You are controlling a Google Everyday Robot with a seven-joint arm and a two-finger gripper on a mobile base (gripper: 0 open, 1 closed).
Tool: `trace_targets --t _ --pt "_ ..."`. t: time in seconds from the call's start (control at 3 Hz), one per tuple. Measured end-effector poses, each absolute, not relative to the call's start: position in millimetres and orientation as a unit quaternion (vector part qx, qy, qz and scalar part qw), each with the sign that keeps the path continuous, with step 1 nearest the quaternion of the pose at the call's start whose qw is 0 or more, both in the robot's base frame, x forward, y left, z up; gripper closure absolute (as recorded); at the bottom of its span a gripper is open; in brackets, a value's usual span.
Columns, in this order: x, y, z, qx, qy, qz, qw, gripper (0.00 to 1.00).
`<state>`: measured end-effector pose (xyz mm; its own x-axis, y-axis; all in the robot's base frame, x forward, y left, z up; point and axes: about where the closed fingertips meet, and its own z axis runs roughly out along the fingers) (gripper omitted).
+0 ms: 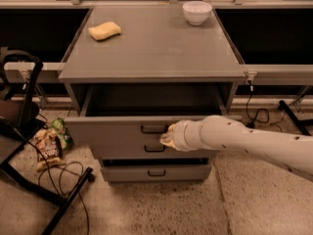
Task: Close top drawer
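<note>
1. The top drawer (pixel 110 131) stands pulled out from the grey table (pixel 156 48). Its deep, dark inside is open to view, and its flat front panel sits well forward of the table's front edge.
2. A small black handle (pixel 153 129) sits at the middle of that front panel.
3. The hand (pixel 167 135) is at the front panel of the top drawer, just right of the handle and slightly lower. Its pale yellowish tip appears to touch the panel.
4. I cannot tell from this view whether the hand is apart or together.
5. The white arm (pixel 254 138) reaches in from the lower right edge and crosses in front of the table's right side. A few small dark holes dot its shell.
6. Under the top drawer are the middle drawer (pixel 122 152) and the bottom drawer (pixel 127 173), each with the same kind of black bar at its centre. The middle drawer's bar lies just below the hand.
7. A yellow sponge (pixel 104 31) lies on the table top at the back left, and a white bowl (pixel 197 12) stands at the back right. The two are well apart.
8. On the speckled floor (pixel 161 209) left of the table lie some snack bags (pixel 49 145). They are beside a black frame (pixel 22 102), and a thin cable (pixel 73 180) trails across the floor near them.
</note>
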<state>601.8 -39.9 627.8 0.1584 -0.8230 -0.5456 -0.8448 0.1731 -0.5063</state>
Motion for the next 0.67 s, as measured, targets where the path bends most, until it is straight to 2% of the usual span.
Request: trace_targets --t 0.67 --pt "621 -42 626 -0.634 0.659 0.015 0.404 1.0"
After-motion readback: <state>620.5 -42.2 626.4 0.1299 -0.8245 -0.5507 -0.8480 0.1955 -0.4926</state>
